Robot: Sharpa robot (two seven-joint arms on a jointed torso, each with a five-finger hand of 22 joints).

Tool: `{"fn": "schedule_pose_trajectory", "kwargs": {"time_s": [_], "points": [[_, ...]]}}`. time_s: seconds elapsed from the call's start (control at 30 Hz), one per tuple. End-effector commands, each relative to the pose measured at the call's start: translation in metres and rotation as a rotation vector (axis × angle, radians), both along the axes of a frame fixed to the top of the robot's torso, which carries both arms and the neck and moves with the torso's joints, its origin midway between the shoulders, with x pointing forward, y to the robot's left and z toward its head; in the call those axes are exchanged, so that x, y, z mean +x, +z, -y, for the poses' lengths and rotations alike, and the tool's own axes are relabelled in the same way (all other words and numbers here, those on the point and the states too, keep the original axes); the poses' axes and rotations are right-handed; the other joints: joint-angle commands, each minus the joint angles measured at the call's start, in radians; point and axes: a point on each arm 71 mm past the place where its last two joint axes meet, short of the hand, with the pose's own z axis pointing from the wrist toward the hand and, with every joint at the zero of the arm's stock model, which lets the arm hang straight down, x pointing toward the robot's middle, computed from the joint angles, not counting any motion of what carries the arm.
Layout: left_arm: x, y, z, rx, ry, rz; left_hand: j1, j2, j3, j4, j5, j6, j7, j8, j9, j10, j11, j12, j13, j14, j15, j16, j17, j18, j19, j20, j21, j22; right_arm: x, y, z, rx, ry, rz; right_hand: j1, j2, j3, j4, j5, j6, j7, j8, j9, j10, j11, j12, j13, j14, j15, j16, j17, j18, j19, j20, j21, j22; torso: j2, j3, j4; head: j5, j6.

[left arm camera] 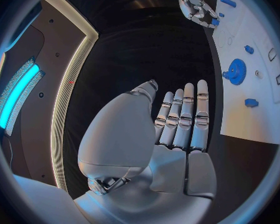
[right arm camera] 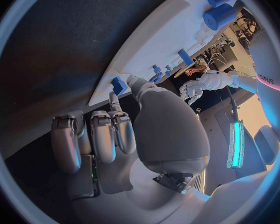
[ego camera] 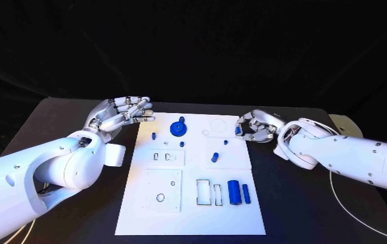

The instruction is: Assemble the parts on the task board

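The white task board (ego camera: 189, 210) lies in the middle of the black table. On it are a blue gear (ego camera: 177, 127), a small blue peg (ego camera: 154, 135), a short blue piece (ego camera: 215, 156), a thick blue cylinder (ego camera: 234, 192) and a thin blue bar (ego camera: 246, 193). My left hand (ego camera: 121, 112) hovers at the board's far left corner, fingers straight and apart, holding nothing; the left wrist view shows its fingers (left arm camera: 180, 119) beside the gear (left arm camera: 236, 71). My right hand (ego camera: 256, 125) is at the board's far right edge, fingers curled, pinching a small blue part (ego camera: 239, 130) (right arm camera: 119, 85).
Empty rectangular slots (ego camera: 209, 192) sit left of the cylinder, and a square plate with holes (ego camera: 164, 191) is on the board's near left. A round outline (ego camera: 217, 124) lies near the right hand. Black table (ego camera: 298, 210) flanks the board on both sides.
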Motion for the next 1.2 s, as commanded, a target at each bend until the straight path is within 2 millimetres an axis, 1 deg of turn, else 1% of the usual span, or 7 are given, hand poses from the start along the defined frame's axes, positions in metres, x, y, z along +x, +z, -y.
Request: {"fn": "schedule_pose_trajectory", "kwargs": {"time_s": [0.03,0.23,0.37,0.7,0.8,1.0,1.2], "points": [[-0.001,0.001,0.002,-0.005,-0.020,0.008,0.000,-0.009,0.006,-0.002,-0.002,0.006,0.007,0.004,0.001,0.008,0.000,0.003,0.001,0.004,-0.002,-0.006,0.001,0.014,0.008,0.000,-0.005,-0.001,0.000,-0.002,-0.002,-0.004,0.006,-0.011,0.005,0.018,0.008,-0.002,-0.002,0.021,-0.002,0.005,0.003,0.081,0.006,0.004,0.237,0.093,0.004,0.001,0.221,-0.012,0.098,0.000,-0.003,0.254,-0.001,0.0001,-0.0003,0.002,0.001],[0.000,0.001,0.002,-0.004,-0.019,0.007,-0.001,-0.010,0.006,-0.002,-0.003,0.006,0.007,0.003,0.001,0.008,0.000,0.002,0.000,0.004,-0.002,-0.007,0.001,0.014,0.009,0.000,-0.005,-0.002,0.001,-0.003,-0.002,-0.007,-0.003,-0.008,0.016,0.043,0.032,-0.007,-0.011,0.054,-0.010,0.012,0.007,0.086,-0.001,0.008,0.241,0.094,-0.001,0.001,0.223,-0.012,0.100,-0.003,-0.001,0.256,0.000,-0.0006,0.0016,-0.001,0.000],[0.000,0.001,0.001,-0.003,-0.019,0.006,-0.001,-0.010,0.006,-0.002,-0.003,0.006,0.008,0.003,0.001,0.008,0.000,0.001,0.000,0.003,-0.002,-0.007,0.002,0.014,0.009,0.000,-0.005,-0.002,0.002,-0.003,-0.002,-0.008,-0.006,-0.007,0.023,0.056,0.053,-0.014,-0.033,0.077,-0.017,0.016,0.009,0.088,-0.008,0.010,0.244,0.094,-0.007,0.001,0.224,-0.013,0.100,-0.008,0.000,0.257,-0.001,-0.0001,0.0008,0.000,-0.001],[0.000,0.001,0.001,-0.002,-0.019,0.003,-0.001,-0.010,0.007,-0.002,-0.002,0.005,0.009,0.002,0.000,0.007,0.001,0.000,0.000,0.003,-0.002,-0.008,0.002,0.014,0.009,0.000,-0.005,-0.002,0.003,-0.003,-0.001,-0.015,-0.019,-0.003,0.024,0.059,0.060,-0.017,-0.039,0.084,-0.020,0.017,0.009,0.088,-0.010,0.011,0.245,0.095,-0.008,0.002,0.227,-0.014,0.103,-0.010,0.003,0.260,-0.001,-0.0003,0.0001,0.000,-0.002],[0.000,0.001,0.001,-0.002,-0.019,0.003,-0.002,-0.009,0.008,-0.002,-0.002,0.004,0.009,0.002,0.000,0.006,0.001,-0.001,-0.001,0.003,-0.002,-0.008,0.002,0.014,0.009,0.000,-0.005,-0.002,0.004,-0.003,-0.001,-0.016,-0.024,0.004,0.025,0.063,0.066,-0.019,-0.044,0.089,-0.023,0.018,0.010,0.090,-0.013,0.013,0.247,0.095,-0.010,0.002,0.229,-0.014,0.104,-0.012,0.005,0.262,-0.001,0.0000,0.0002,0.001,-0.002],[0.000,0.001,0.001,-0.001,-0.019,0.002,-0.002,-0.009,0.008,-0.001,-0.002,0.004,0.010,0.001,0.000,0.006,0.002,-0.001,-0.001,0.003,-0.001,-0.008,0.003,0.014,0.009,0.000,-0.005,-0.002,0.003,0.001,-0.002,-0.006,-0.040,0.044,0.032,0.089,0.098,-0.035,-0.044,0.134,-0.043,0.041,0.021,0.096,-0.030,0.019,0.253,0.096,-0.024,0.003,0.231,-0.014,0.105,-0.023,0.005,0.263,-0.002,-0.0002,0.0001,0.001,-0.005],[0.000,0.000,0.000,-0.001,-0.019,0.001,-0.002,-0.009,0.008,-0.001,-0.002,0.004,0.010,0.001,0.000,0.006,0.002,-0.001,-0.001,0.003,-0.001,-0.008,0.003,0.014,0.009,0.000,-0.005,-0.002,-0.002,0.009,-0.012,0.010,-0.031,0.081,0.028,0.101,0.112,-0.041,-0.044,0.148,-0.053,0.053,0.029,0.096,-0.039,0.019,0.254,0.096,-0.031,0.003,0.232,-0.014,0.105,-0.031,0.005,0.263,-0.003,-0.0012,-0.0003,0.002,-0.005]]}}
